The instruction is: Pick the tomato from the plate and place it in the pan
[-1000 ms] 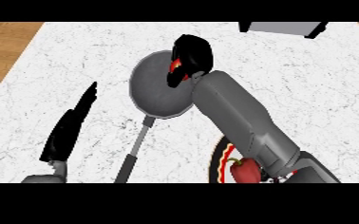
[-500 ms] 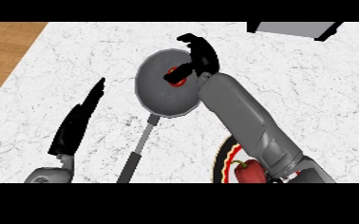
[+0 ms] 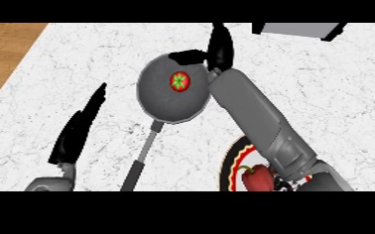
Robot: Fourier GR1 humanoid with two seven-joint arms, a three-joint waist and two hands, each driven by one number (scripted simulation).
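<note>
Small round red tomato [image 3: 179, 81], likely light, smooth, bruisable, best cupped round its sides, lying in grey metal pan [image 3: 164, 104] just beside spread, empty right hand [image 3: 217, 49] fingers.

Surfaces, quick rundown

Counter [image 3: 307, 79] looks like white marble with grey veining, pretty matt, and there's a warm wood strip [image 3: 18, 42] at the far left. Pan [image 3: 164, 101] is dull grey metal, smooth, with a darker handle. Tomato [image 3: 179, 81] and pepper [image 3: 255, 177] are glossy red. Hands [image 3: 77, 129] look like matt black plastic, forearms smooth grey.
</note>
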